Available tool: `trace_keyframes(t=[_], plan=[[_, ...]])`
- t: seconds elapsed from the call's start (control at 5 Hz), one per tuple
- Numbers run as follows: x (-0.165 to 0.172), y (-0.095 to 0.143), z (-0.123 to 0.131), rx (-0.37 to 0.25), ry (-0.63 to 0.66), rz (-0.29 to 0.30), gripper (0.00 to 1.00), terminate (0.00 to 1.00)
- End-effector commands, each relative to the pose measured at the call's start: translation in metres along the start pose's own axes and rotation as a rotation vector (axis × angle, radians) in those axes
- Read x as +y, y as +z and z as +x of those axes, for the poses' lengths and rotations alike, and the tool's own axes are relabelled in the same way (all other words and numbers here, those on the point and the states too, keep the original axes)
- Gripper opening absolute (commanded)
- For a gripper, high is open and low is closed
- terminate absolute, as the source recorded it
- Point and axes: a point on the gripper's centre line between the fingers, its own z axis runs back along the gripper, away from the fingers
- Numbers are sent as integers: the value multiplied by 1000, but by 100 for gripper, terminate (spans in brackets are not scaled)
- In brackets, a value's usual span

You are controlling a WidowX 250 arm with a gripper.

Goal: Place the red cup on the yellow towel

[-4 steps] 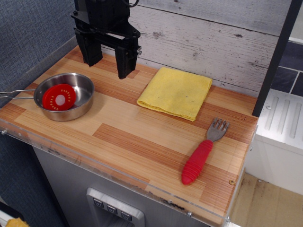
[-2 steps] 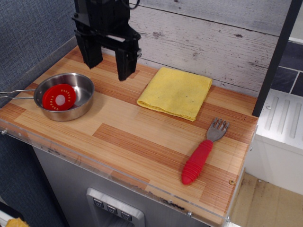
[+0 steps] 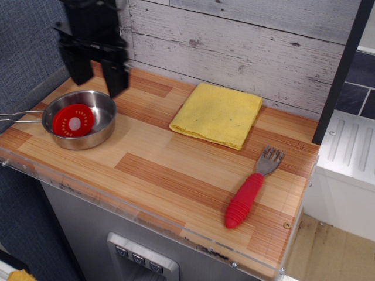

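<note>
Steel pan (image 3: 99, 126) walls red cup (image 3: 72, 120); fork (image 3: 249, 192) apart.

On the counter (image 3: 176, 175) there is one red cup (image 3: 72, 120), lying inside one steel pan (image 3: 102, 120) at the left; one yellow towel (image 3: 217, 113) toward the far side; and one red-handled fork (image 3: 249, 191) at the near right.

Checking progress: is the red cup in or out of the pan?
In. The red cup sits inside the pan, steel rim all around it, under the open gripper.
</note>
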Motion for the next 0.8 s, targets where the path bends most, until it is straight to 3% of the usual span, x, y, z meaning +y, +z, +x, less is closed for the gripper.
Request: trace_keyframes(t=[0.0, 0.2, 0.6], plan=[[58, -2, -8, -24, 18, 120, 100, 0], [67, -18, -13, 3, -2, 150, 100, 0], [59, -39, -18, 39, -11, 101, 100, 0]])
